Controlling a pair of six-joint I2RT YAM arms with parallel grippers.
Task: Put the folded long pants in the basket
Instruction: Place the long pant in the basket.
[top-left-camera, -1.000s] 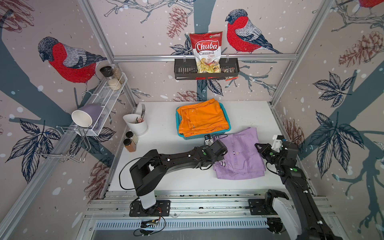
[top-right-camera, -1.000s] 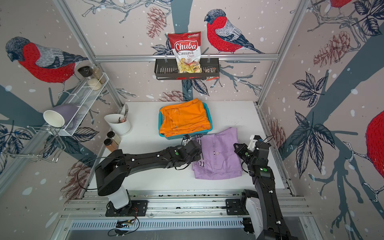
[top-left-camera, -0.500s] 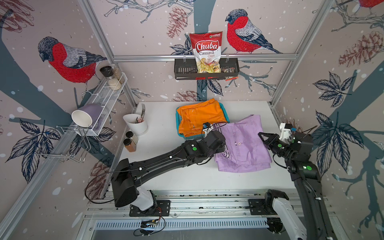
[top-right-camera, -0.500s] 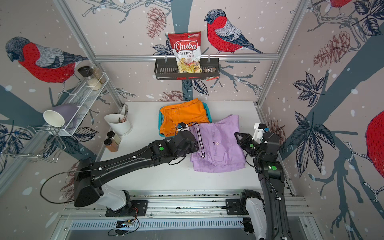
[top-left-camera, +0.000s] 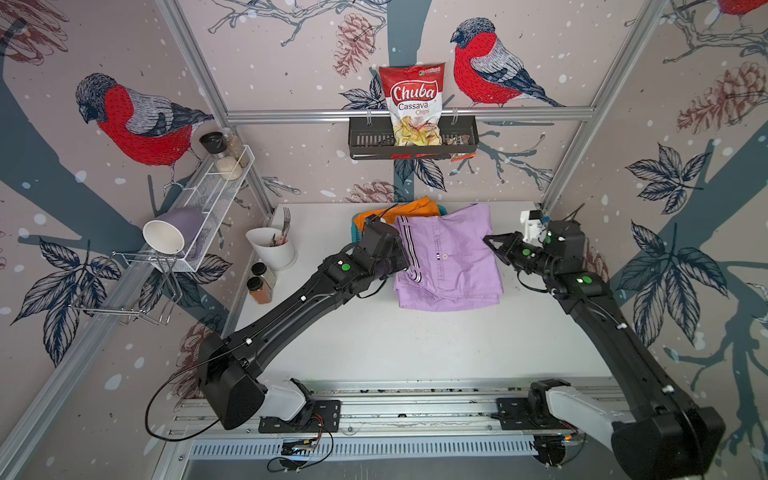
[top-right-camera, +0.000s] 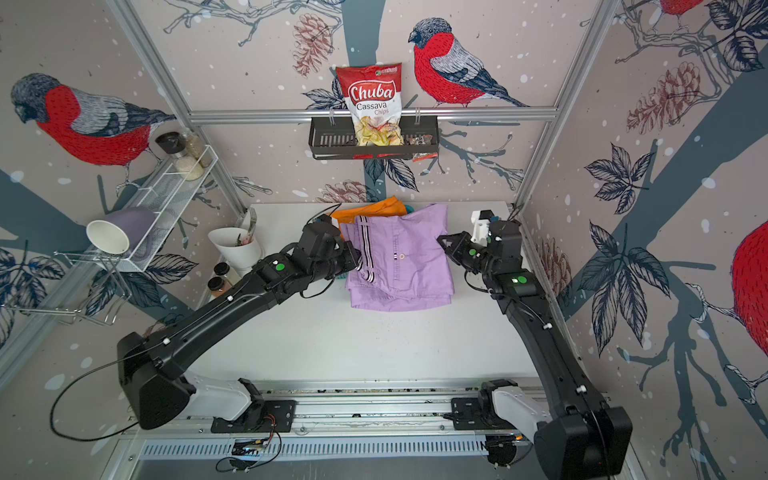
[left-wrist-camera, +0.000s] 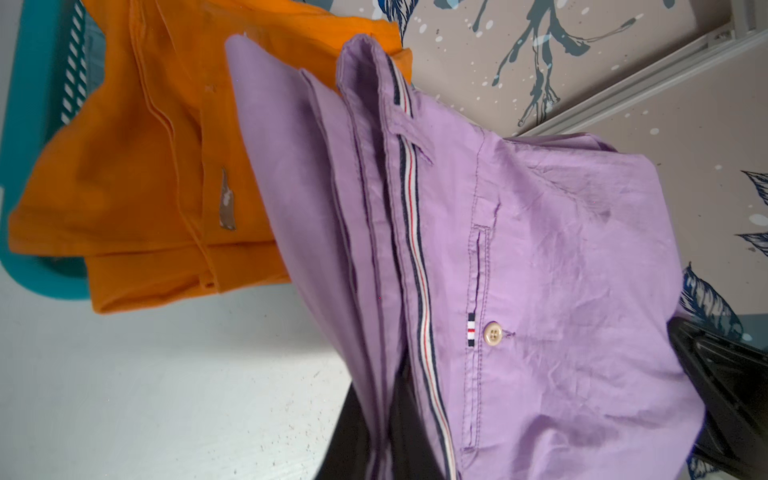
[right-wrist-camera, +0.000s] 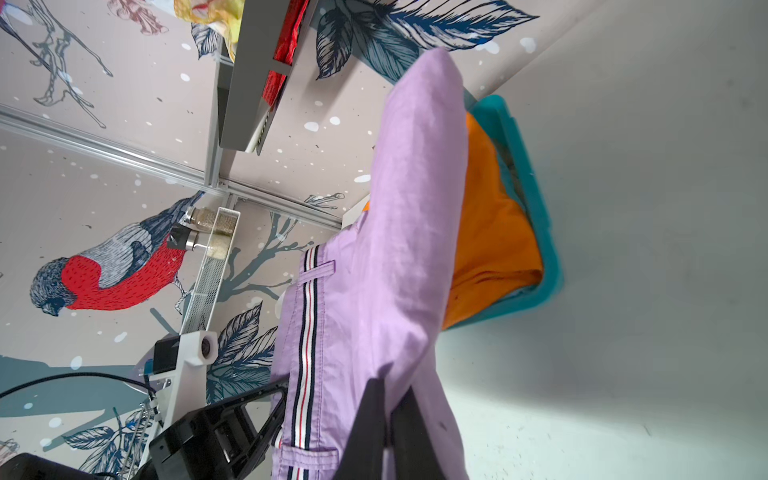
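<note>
Both the left gripper (top-left-camera: 401, 259) and right gripper (top-left-camera: 489, 241) are clamped on opposite edges of the lilac pants (top-left-camera: 451, 257), which hang partly over the basket (left-wrist-camera: 25, 124); keep them level, centre over the orange pants (top-left-camera: 415, 208), then lower.

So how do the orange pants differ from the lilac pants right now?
The orange pants lie in the basket; the lilac pants are held up above the table, pinched between the left gripper and the right gripper. The orange pants look plain; the lilac pants carry a dark-striped waistband and a button. Both are folded trousers.
</note>
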